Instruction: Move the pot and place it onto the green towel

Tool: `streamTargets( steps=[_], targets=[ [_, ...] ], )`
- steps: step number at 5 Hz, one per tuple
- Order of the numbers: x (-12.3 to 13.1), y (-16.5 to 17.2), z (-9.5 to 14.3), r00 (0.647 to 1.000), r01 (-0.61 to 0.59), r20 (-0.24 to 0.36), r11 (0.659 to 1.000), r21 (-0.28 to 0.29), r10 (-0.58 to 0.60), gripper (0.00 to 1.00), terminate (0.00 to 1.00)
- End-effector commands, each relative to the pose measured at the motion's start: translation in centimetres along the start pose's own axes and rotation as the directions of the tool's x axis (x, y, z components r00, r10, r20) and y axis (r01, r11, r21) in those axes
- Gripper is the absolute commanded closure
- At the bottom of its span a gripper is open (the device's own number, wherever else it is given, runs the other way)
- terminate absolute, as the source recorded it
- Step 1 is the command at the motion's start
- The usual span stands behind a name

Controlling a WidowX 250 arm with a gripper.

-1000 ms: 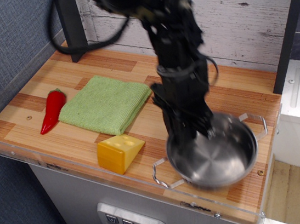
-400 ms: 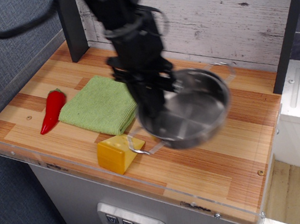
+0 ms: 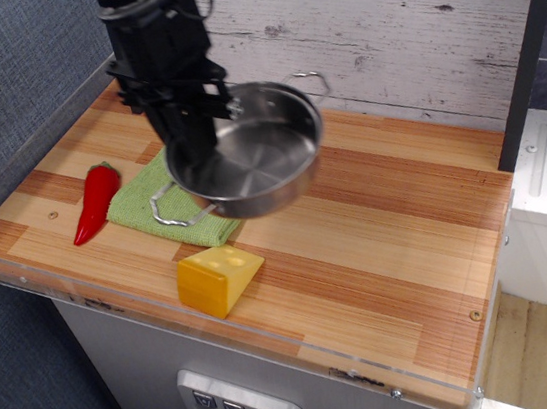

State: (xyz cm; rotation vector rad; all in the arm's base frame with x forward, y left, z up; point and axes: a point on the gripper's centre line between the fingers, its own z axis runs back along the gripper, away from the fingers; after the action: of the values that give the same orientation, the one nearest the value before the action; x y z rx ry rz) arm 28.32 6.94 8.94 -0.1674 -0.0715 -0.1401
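Observation:
The shiny steel pot (image 3: 252, 157) with wire loop handles hangs in the air, tilted, over the right part of the green towel (image 3: 148, 209). My gripper (image 3: 194, 139) is shut on the pot's left rim and holds it up. The pot and arm hide most of the towel; only its left and front edges show.
A red chili pepper (image 3: 96, 200) lies left of the towel. A yellow cheese wedge (image 3: 219, 278) sits in front of the towel near the table's front edge. A dark post stands at the back left, a plank wall behind.
My gripper has lifted the pot from the table's front right corner and carried it left and back, to above the towel.

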Motion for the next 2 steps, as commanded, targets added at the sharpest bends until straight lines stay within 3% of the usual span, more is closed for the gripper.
streamTargets(
  steps=[1, 2],
  targets=[
    [0.3, 5.6, 0.8, 0.993, -0.116, 0.018, 0.991, 0.07, 0.115, 1.0, 0.0],
    [0.7, 6.6, -0.6, 0.995, -0.102, -0.004, 0.99, 0.094, 0.103, 1.0, 0.0]
  ],
)
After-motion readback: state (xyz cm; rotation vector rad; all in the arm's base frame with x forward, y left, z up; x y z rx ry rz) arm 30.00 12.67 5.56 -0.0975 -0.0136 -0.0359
